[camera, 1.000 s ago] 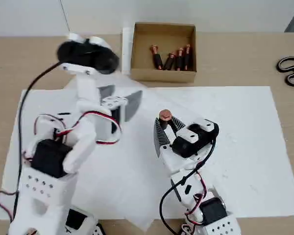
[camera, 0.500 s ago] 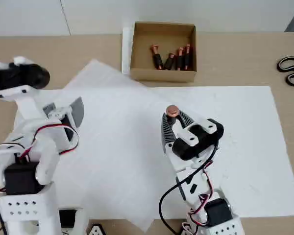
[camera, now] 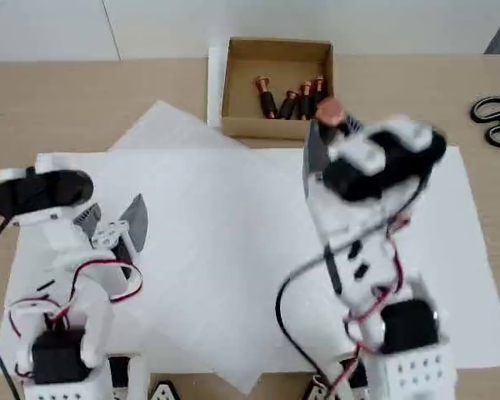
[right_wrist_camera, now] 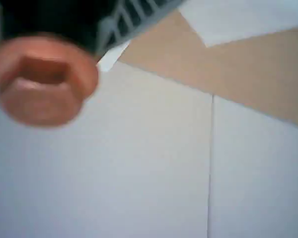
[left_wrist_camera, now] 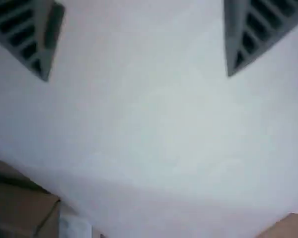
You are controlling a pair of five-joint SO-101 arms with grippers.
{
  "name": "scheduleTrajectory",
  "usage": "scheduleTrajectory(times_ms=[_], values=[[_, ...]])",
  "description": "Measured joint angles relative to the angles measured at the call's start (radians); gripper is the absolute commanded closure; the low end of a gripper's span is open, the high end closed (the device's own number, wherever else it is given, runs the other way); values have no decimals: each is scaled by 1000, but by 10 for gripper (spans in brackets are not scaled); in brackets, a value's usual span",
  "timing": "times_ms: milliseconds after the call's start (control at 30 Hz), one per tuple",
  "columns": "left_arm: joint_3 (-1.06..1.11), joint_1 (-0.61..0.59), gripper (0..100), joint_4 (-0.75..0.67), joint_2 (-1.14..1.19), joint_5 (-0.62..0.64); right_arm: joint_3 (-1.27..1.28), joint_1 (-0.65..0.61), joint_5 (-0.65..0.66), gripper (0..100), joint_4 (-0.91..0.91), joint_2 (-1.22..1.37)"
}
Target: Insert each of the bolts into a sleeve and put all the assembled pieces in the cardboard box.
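Observation:
My right gripper (camera: 327,125) is shut on an assembled piece, a copper-headed bolt (camera: 331,111) in a black sleeve, held at the front right corner of the cardboard box (camera: 233,87). The bolt's copper head (right_wrist_camera: 42,82) looms close in the right wrist view, with the black sleeve (right_wrist_camera: 54,20) behind it. Several assembled pieces (camera: 290,97) lie inside the box. My left gripper (camera: 112,223) stands open over the white paper (camera: 225,250) at the left, nothing between its fingers (left_wrist_camera: 27,32).
Scissors (camera: 496,119) lie at the table's far right edge. A loose sheet of paper (camera: 162,129) sticks out from under the big sheet toward the box's left side.
My right arm has lifted the assembled piece from the middle of the paper up to the box's front right corner. My left arm has drawn back to the left and settled lower.

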Motion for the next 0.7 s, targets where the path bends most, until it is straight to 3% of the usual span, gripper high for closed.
scheduleTrajectory(times_ms=[367,700], values=[[173,-2,781,-6,-396,0,-687,15,0,995,-46,921],[178,-2,781,-6,-411,0,-1042,15,0,995,-46,1551]])
